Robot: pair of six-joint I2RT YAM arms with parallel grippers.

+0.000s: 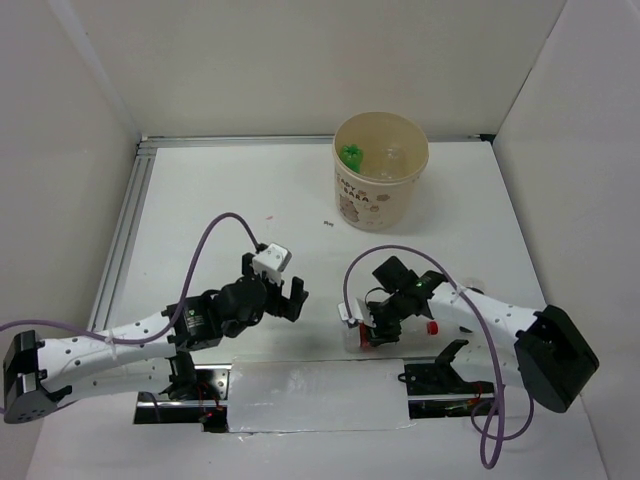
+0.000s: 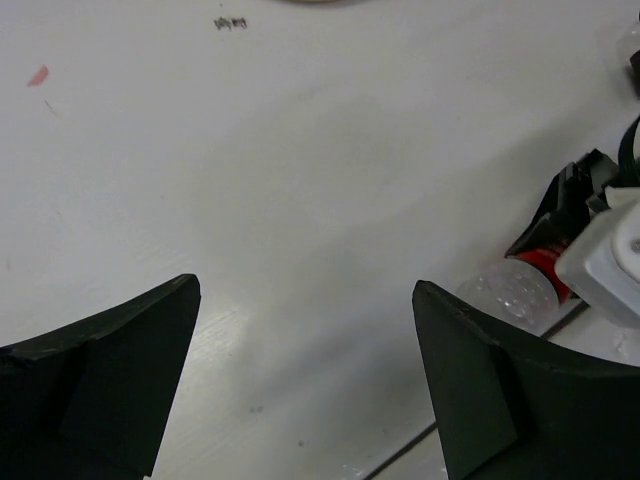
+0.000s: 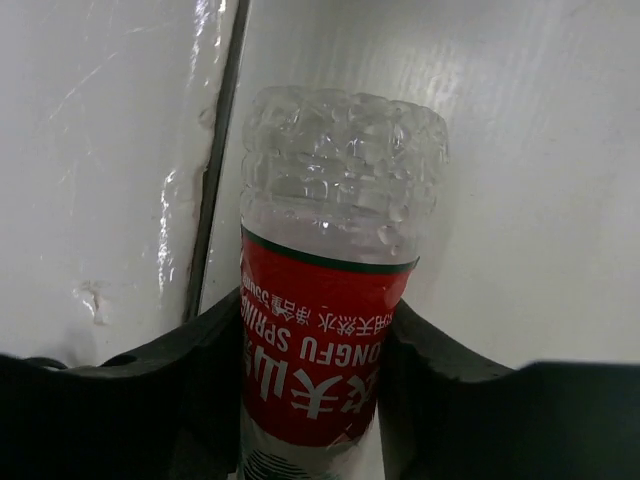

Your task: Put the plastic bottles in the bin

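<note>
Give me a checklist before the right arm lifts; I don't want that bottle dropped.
1. Hold on the bottle: ok, the right gripper touches its red label on both sides.
2. Grip firm enough to lift: cannot tell.
3. Other arm clear: ok, the left gripper is open, empty, off to the side.
4. Target ready: ok, the bin stands upright, only a green bottle and a clear bottle inside.
5. Route free: ok, bare table ahead.
</note>
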